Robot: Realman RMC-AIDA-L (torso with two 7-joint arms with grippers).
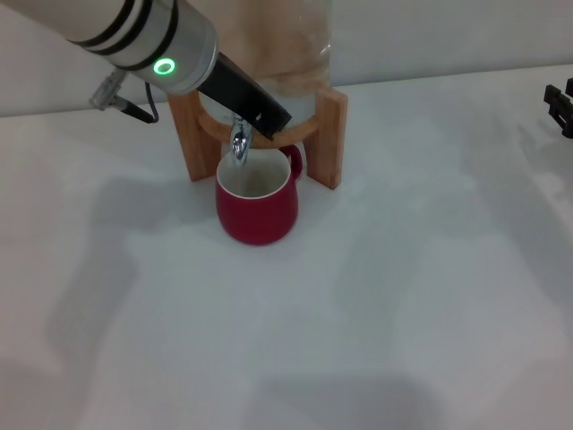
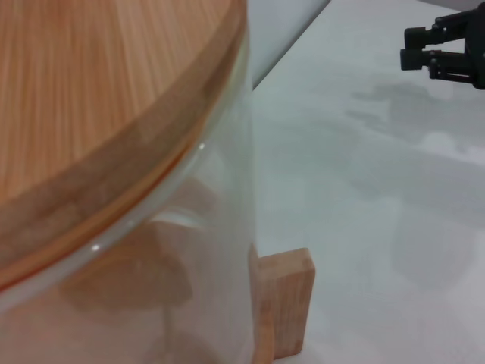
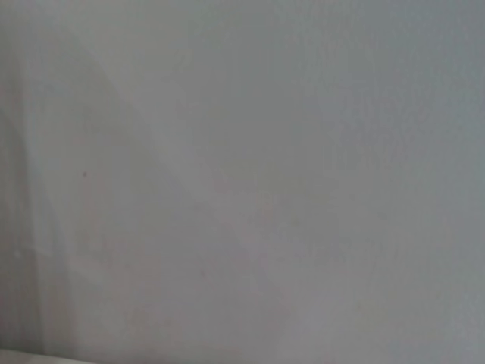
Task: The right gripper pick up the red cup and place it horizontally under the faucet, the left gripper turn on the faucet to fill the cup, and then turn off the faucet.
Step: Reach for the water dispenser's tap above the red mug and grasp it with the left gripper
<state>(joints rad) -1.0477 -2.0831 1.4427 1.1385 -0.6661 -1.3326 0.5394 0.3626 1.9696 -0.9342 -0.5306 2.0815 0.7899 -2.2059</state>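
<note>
Red cup (image 1: 257,204): a squat red mug with a cream inside, standing upright on the white table (image 1: 376,296), right in front of the wooden stand (image 1: 329,134). Its handle points back toward the stand.
Faucet (image 1: 238,141): a small chrome spigot directly above the cup's open mouth, its spout aimed down into it. Whether water is running cannot be told.
Dispenser (image 2: 151,250): a clear glass jar with a wooden lid, held in the stand; it fills most of the left wrist view.
Left gripper (image 1: 253,98): a long black finger on the arm with the green ring light, reaching down across the front of the jar, its tip just above and beside the faucet, at the lever. Whether its fingers are spread or pressed together cannot be told.
Right gripper (image 1: 560,106): at the far right edge of the head view, well apart from the cup, holding nothing; how its fingers stand cannot be told.
Progress: the cup appears placed under the spout, so that step looks done. The faucet step seems to be in hand; shutting off is likely left.
</note>
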